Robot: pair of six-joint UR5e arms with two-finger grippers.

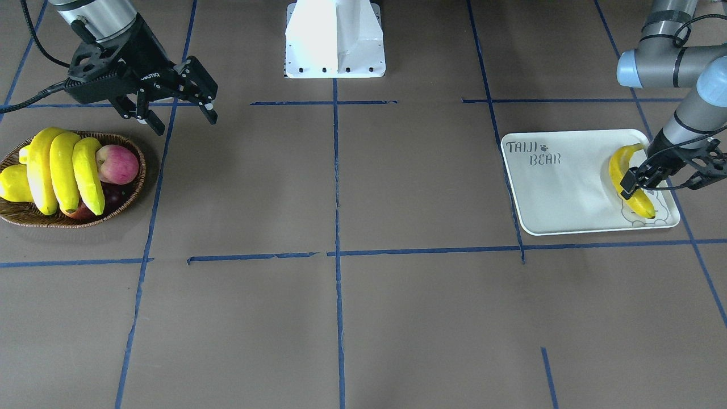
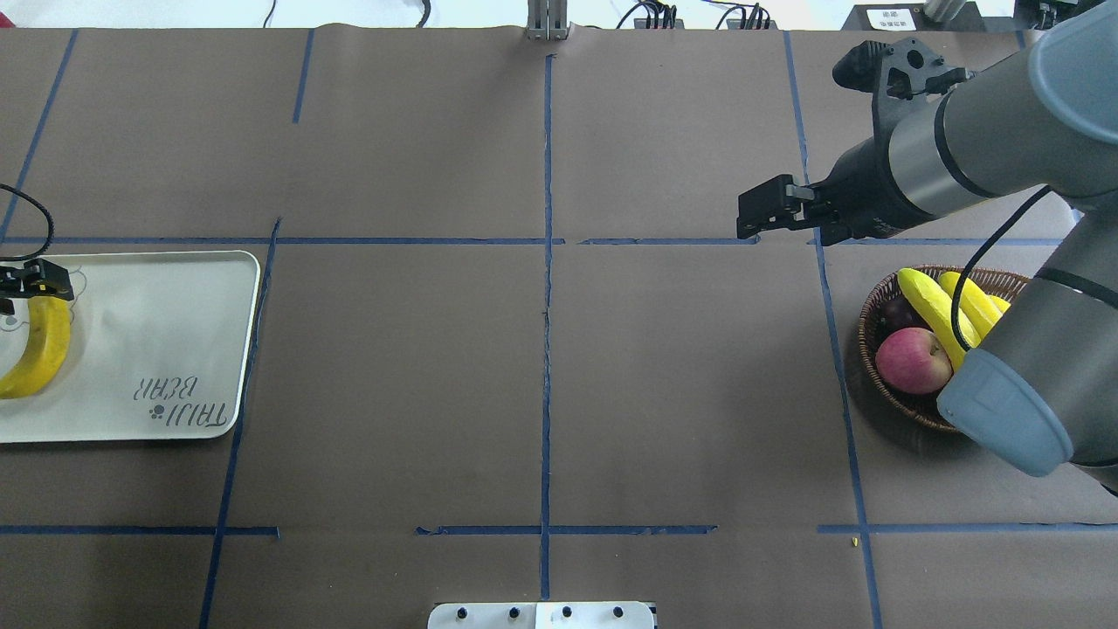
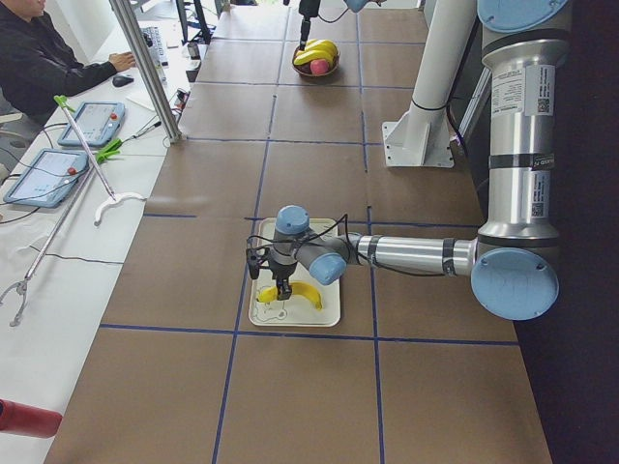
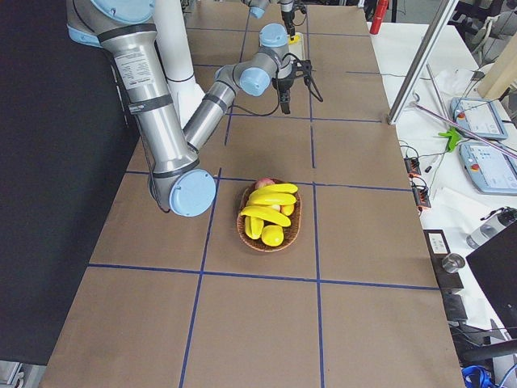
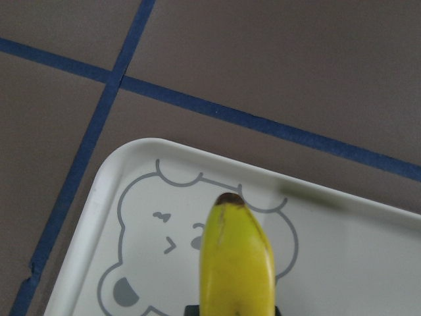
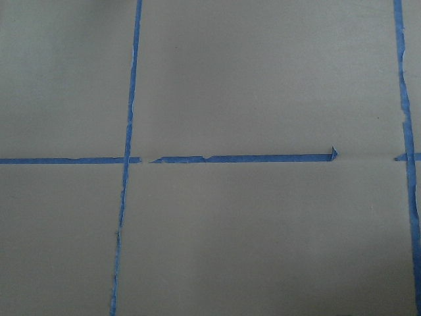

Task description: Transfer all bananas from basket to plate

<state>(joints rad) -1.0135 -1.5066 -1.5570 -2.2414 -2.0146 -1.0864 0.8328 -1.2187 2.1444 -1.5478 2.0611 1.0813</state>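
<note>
Right tool (image 1: 183,122): fingers spread, empty, hanging above the counter. Basket (image 1: 23,216): just beside it, lower and off to its right-hand side. Three bananas (image 1: 62,170) are stacked inside, long axes running away from the robot, seemingly crosswise to the tool's finger gap. This is plainly the nearer arm for them. Plate (image 1: 562,193): well apart, far across to this tool's left. One banana (image 1: 619,165) lies there, the left tool (image 1: 639,184) opening around its middle.

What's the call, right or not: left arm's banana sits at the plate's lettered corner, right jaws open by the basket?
One error: the banana is at the bear-face corner of the plate, not the lettered one; the left wrist view shows it. The right gripper has jaws open by the basket.
</note>
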